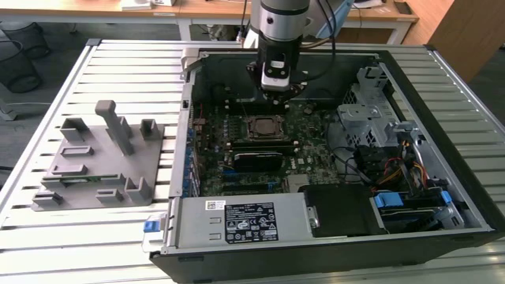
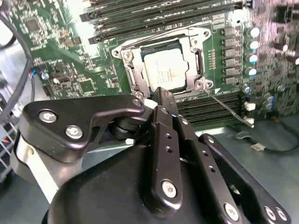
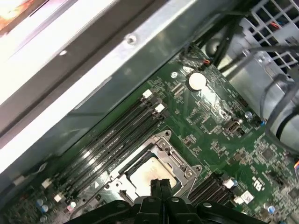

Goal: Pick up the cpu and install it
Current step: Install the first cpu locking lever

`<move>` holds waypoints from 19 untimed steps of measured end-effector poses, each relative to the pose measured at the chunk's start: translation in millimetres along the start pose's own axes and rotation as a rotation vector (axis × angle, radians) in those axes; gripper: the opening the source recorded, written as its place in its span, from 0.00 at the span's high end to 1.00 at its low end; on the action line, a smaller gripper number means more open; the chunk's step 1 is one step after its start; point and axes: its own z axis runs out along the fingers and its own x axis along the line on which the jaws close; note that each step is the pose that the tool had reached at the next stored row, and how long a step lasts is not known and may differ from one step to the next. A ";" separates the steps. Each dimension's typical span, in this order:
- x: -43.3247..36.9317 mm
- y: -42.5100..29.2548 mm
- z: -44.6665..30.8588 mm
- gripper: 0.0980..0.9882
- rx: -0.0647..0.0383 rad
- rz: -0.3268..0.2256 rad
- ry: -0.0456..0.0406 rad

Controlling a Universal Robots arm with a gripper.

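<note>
The cpu (image 2: 166, 70) is a silver-topped square chip lying flat inside the silver metal socket frame (image 2: 196, 60) on the green motherboard (image 1: 308, 142). It shows in both wrist views (image 3: 147, 173) and in the exterior view (image 1: 263, 127). My gripper (image 1: 276, 94) hangs over the open computer case, a little above the board beside the socket's far edge. In both wrist views the black fingertips (image 3: 160, 184) are pressed together with nothing between them, and in the second wrist view my gripper (image 2: 161, 100) stands just off the socket's corner. A thin wire lever (image 2: 229, 107) juts out from the socket.
Memory slots (image 2: 154, 9) run along both sides of the socket. A black rectangular module (image 1: 256, 158) lies near it. The case holds a power supply (image 1: 236, 222), a metal drive cage (image 1: 371, 112) and cables (image 1: 394, 171). A grey fixture (image 1: 103, 160) stands on the slatted table at the exterior view's left.
</note>
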 end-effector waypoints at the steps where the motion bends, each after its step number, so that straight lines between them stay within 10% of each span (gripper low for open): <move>1: 0.0 0.0 0.0 0.99 0.000 -0.017 0.0001; 19: 0.0 0.0 0.4 0.99 -0.006 -0.339 0.0018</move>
